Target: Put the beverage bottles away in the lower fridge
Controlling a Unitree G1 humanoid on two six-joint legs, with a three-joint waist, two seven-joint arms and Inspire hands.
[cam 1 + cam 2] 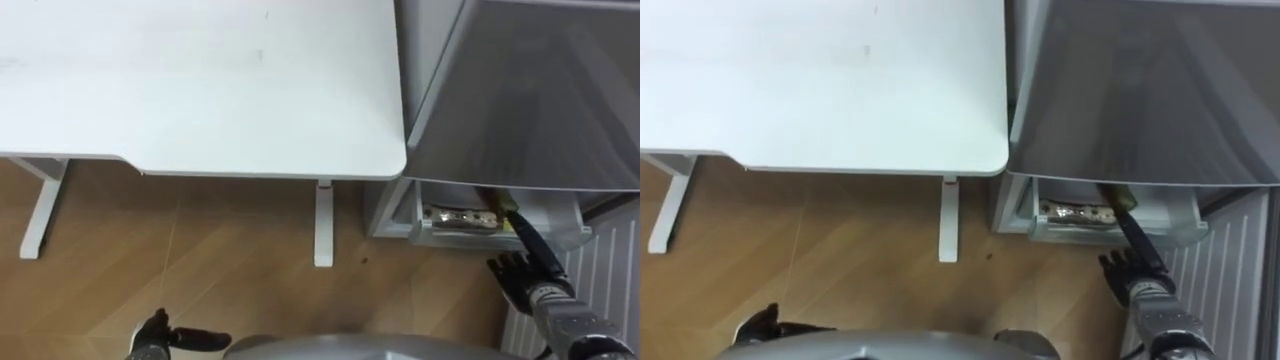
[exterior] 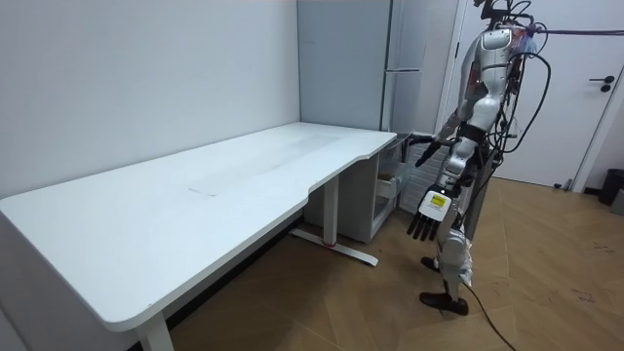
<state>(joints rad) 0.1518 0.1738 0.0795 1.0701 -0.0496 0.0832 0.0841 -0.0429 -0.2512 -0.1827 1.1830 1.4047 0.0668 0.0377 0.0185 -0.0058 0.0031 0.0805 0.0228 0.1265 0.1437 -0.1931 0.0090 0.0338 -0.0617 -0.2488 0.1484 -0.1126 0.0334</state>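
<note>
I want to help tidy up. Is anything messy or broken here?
Nothing stands out. The bottom drawer of the fridge stands open beside the white desk, but that fits the job. No spill shows on the wooden floor.

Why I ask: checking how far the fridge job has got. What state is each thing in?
Lower fridge: open, drawer showing.
Upper fridge door: shut.
Left hand: open, holding nothing.
Right hand: open, just before the lower fridge.
</note>
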